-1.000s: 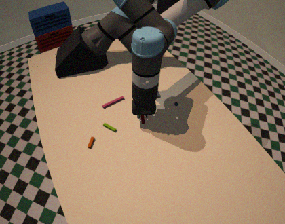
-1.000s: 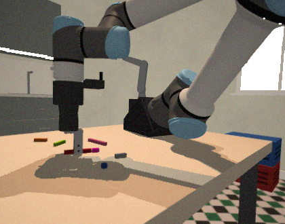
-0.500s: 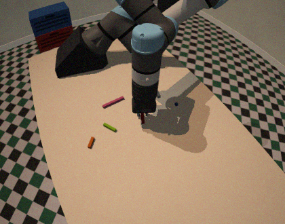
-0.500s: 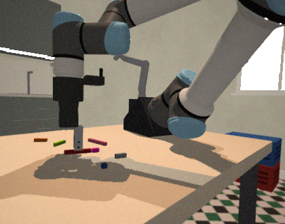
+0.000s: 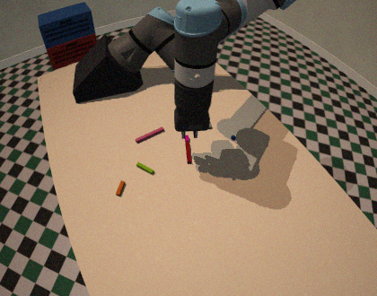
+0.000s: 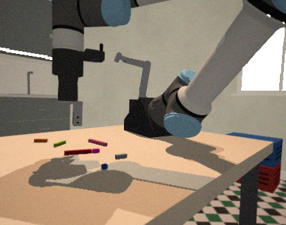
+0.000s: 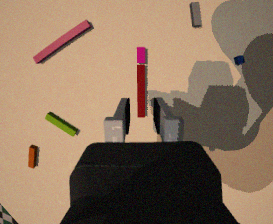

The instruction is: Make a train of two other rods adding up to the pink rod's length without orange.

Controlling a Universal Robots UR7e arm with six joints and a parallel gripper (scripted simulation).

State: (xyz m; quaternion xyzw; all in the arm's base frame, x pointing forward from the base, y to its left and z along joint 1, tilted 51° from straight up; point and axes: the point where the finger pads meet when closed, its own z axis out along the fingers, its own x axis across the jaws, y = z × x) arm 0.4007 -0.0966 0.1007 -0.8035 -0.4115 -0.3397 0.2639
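The gripper (image 7: 141,117) stands part-way open with nothing between its fingers, raised above the table (image 5: 215,251) as the exterior view shows. The red rod (image 7: 141,91) lies flat directly below and ahead of the fingertips; in the wrist view its near end sits between the two fingers, and its long axis runs straight away from the gripper, parallel to the finger faces. The magenta rod (image 7: 141,55) lies at the far end of the red rod, on the same line and almost touching it end to end (a very thin gap but no sideways step is discernible at this resolution). Red and magenta together equal the pink length, so the train appears assembled and released. The pink rod (image 5: 150,134), the lime rod (image 5: 144,168) and the orange rod (image 5: 120,187) lie well apart from the train on one side; the grey rod (image 7: 196,14) and the blue rod (image 7: 239,60) lie apart on the other. The remaining move is judged to be a straight vertical withdrawal.
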